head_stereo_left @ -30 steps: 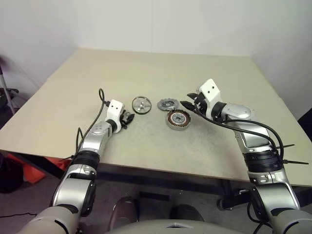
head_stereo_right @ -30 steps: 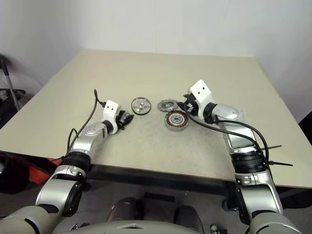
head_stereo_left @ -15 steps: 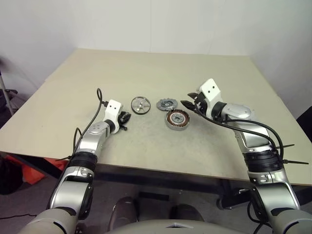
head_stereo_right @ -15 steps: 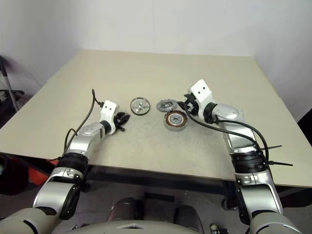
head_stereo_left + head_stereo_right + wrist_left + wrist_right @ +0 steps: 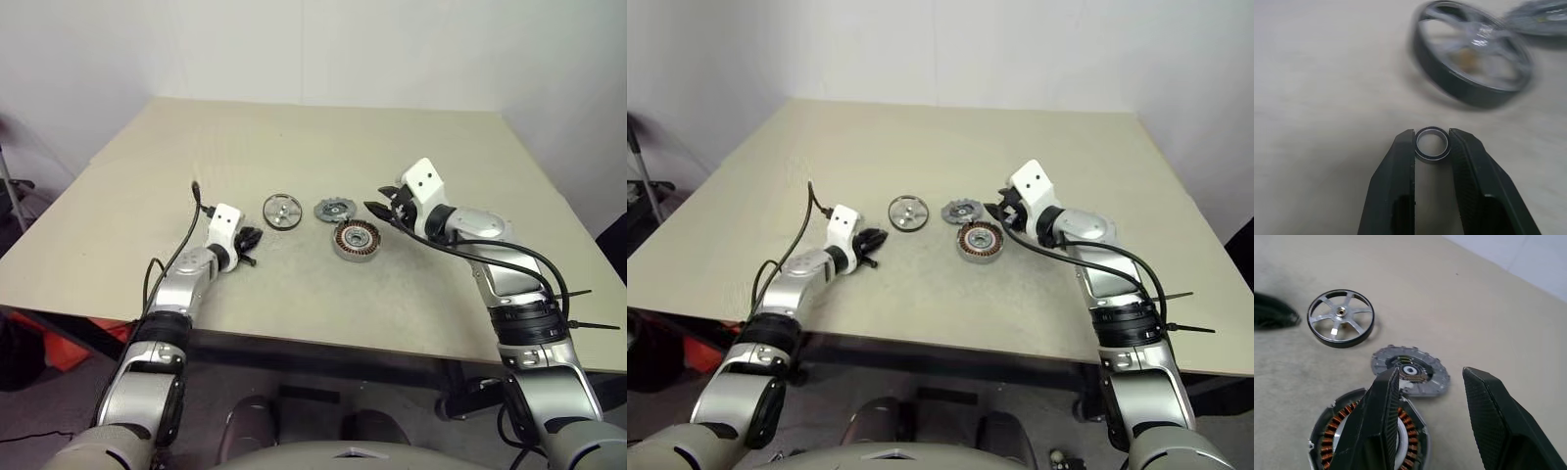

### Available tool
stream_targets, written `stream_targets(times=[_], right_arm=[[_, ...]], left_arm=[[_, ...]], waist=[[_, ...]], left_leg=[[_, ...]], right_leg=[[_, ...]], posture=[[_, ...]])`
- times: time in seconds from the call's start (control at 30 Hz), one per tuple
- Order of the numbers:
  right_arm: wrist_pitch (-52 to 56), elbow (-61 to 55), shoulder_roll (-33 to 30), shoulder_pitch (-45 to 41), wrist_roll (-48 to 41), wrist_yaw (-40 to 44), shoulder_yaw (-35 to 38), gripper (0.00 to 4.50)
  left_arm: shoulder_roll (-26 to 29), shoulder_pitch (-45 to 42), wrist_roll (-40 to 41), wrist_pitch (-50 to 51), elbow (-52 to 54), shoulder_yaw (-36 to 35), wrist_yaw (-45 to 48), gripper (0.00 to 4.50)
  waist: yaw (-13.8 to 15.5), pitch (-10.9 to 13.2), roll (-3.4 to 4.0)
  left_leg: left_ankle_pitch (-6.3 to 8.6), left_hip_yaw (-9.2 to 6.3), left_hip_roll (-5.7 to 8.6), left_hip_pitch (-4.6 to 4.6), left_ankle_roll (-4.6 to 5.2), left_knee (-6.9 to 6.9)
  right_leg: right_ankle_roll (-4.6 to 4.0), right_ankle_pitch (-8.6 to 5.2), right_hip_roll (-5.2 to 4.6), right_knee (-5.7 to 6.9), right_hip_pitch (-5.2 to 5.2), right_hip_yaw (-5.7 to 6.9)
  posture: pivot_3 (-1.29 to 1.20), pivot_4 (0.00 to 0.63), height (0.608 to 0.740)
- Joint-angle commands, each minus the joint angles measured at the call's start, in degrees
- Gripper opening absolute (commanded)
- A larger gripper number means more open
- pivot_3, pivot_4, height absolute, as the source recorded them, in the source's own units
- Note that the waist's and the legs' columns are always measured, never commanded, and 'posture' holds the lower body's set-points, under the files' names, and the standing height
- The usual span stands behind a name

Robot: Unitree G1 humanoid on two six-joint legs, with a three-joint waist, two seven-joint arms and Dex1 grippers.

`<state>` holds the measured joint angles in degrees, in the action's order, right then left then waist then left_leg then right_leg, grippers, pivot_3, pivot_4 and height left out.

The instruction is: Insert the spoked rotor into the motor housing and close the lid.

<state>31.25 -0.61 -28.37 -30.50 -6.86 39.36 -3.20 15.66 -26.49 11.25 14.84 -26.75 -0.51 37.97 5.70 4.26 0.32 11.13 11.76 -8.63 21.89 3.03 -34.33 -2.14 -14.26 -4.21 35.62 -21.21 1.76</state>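
Spoked rotor (image 5: 283,211) lies flat, face up, bare table (image 5: 294,294) at its 6 o'clock; my left gripper (image 5: 1432,147) pinches a small metal ring (image 5: 1432,144); right gripper (image 5: 1437,396) spread, unladen.

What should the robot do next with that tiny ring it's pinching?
Probably carry the small ring over to the motor housing. The left hand is shut on the ring, still down at the table beside the spoked rotor. The housing sits open, windings showing, with the lid lying behind it, and the right hand hovers open above it.
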Motion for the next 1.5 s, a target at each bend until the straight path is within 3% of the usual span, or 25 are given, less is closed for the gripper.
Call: stream_targets(times=[0.03, 0.3, 0.43, 0.67, 0.87, 1.5], right_arm=[[0.8, -3.9, -1.8, 0.8, -0.8, -1.0, 2.7, 2.08], [4.4, -10.0, -5.7, 9.0, -0.6, -3.9, 5.8, 2.08], [5.1, -11.5, -6.9, 11.2, 0.2, -5.3, 6.5, 2.08], [6.6, -14.7, -6.8, 14.4, -0.3, -7.8, 7.6, 2.08], [9.4, -19.9, -7.5, 18.8, -2.2, -6.8, 8.2, 2.08], [10.5, -28.2, -7.0, 24.5, -11.0, -3.2, 8.1, 2.08]], left_arm=[[1.1, 1.1, 6.1, 5.8, 8.4, 0.1, 7.6, 0.69], [-0.3, -2.4, 7.4, 9.9, 11.4, 4.8, 13.5, 0.69], [-4.0, -7.9, 5.0, 6.9, 5.5, 7.6, 13.7, 0.69], [-11.7, -20.4, -0.3, -2.3, -13.9, 9.5, 11.0, 0.69], [-14.4, -26.3, -3.9, -8.9, -26.2, 9.7, 11.6, 0.69], [-17.3, -31.5, -8.0, -15.5, -38.0, 8.2, 12.4, 0.69]], waist=[[0.3, 0.0, -0.02], [0.2, 0.0, -0.02], [0.2, 0.0, -0.02], [0.2, 0.0, -0.02], [0.3, 0.0, -0.01], [2.0, 0.0, -0.02]], left_leg=[[0.00, 0.00, 0.00, 0.06, 0.00, 0.00], [0.00, 0.00, 0.02, -0.06, 0.00, 0.02], [-0.03, 0.00, 0.01, -0.07, -0.05, 0.03], [0.00, -0.01, 0.05, -0.02, 0.02, 0.08], [0.04, -0.01, 0.06, 0.02, 0.11, 0.11], [0.05, -0.01, 0.11, -0.07, 0.13, 0.07]], right_leg=[[0.00, 0.00, 0.00, 0.00, -0.04, 0.02], [0.01, -0.01, 0.00, -0.06, 0.05, -0.02], [0.02, 0.00, 0.00, -0.04, 0.05, -0.02], [0.02, 0.00, 0.00, -0.11, 0.02, -0.02], [0.01, 0.00, -0.01, -0.19, 0.01, -0.01], [0.02, 0.01, -0.11, -0.19, 0.15, 0.02]], posture=[[0.00, 0.000, 0.740], [0.00, 0.000, 0.740], [0.00, 0.000, 0.740], [0.00, 0.000, 0.740], [0.00, 0.000, 0.740], [0.00, 0.000, 0.740]])
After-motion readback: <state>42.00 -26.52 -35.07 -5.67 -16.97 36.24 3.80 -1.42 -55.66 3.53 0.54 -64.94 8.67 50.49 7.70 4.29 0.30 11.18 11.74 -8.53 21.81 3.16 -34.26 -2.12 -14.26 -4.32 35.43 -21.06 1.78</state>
